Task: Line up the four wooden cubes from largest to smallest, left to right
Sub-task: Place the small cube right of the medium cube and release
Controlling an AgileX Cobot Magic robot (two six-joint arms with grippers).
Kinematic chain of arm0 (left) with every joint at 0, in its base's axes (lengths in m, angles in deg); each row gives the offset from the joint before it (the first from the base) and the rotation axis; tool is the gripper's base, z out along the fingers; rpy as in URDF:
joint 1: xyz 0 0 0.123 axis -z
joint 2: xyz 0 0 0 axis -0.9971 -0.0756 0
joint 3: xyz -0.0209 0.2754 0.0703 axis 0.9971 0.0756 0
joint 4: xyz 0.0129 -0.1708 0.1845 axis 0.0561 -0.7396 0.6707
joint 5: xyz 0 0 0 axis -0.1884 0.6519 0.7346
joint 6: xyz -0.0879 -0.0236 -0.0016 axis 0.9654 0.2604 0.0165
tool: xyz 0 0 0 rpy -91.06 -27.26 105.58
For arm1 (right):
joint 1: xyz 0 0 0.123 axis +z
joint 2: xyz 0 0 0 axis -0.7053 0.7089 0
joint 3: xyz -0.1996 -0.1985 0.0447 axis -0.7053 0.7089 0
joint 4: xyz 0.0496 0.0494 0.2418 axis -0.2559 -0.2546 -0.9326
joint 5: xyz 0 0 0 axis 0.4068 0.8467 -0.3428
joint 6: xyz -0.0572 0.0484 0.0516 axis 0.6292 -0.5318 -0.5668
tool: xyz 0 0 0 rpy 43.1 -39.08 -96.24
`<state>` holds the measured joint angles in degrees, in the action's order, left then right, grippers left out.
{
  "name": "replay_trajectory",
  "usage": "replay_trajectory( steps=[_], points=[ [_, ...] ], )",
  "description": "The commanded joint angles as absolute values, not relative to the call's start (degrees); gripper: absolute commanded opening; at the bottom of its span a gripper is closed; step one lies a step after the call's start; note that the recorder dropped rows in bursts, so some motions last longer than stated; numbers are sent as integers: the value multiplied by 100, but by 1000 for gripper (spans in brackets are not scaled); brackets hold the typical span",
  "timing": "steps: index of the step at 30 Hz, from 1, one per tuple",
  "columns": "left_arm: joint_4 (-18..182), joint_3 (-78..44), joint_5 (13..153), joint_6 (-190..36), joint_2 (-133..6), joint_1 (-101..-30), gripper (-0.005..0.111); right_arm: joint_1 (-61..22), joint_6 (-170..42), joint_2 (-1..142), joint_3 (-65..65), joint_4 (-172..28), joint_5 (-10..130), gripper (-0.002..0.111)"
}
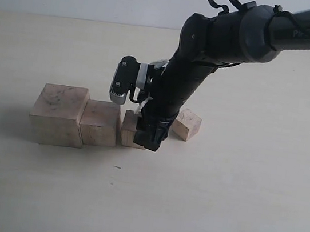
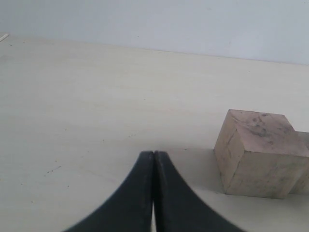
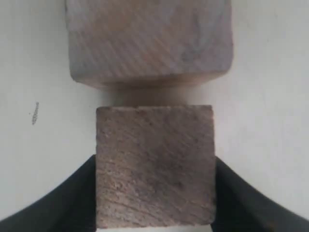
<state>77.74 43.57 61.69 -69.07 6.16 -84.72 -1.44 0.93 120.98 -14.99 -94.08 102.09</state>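
Three of the four wooden cubes stand in a row on the table: the largest cube (image 1: 58,114), the second cube (image 1: 100,123) touching it, and the third cube (image 1: 130,129) just right of that. The smallest cube (image 1: 186,124) sits apart, further right and turned askew. My right gripper (image 1: 151,137) points down, shut on the third cube (image 3: 154,166), with one finger (image 3: 77,193) against each side. A narrow gap separates it from the second cube (image 3: 149,41). My left gripper (image 2: 154,154) is shut and empty, well above the table, with the largest cube (image 2: 260,154) ahead of it to one side.
The pale tabletop (image 1: 217,205) stretches bare around the row. The right arm (image 1: 223,39) reaches in from the upper right and hides part of the third cube. The left arm does not show in the exterior view.
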Motion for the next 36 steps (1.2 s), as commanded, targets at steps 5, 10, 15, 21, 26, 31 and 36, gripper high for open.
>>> replay_trajectory(
  steps=[5,10,15,21,26,31,36],
  points=[
    [7790,4361,6216,-6889,649,-8437,0,-152,227,12349,-1459,-9341,10109,0],
    [7790,4361,6216,-6889,649,-8437,0,-152,327,12349,-1459,-9381,10011,0],
    [7790,4361,6216,-6889,649,-8437,0,-152,620,12349,-1459,-9561,9999,0],
    [7790,4361,6216,-6889,649,-8437,0,-152,1233,12349,-1459,-10015,9999,0],
    [7790,4361,6216,-6889,649,-8437,0,-152,1223,12349,-1459,-10004,9920,0],
    [7790,4361,6216,-6889,649,-8437,0,-152,1223,12349,-1459,-10004,9881,0],
    [7790,4361,6216,-6889,649,-8437,0,-152,1181,12349,-1459,-10004,9903,2]
  ],
)
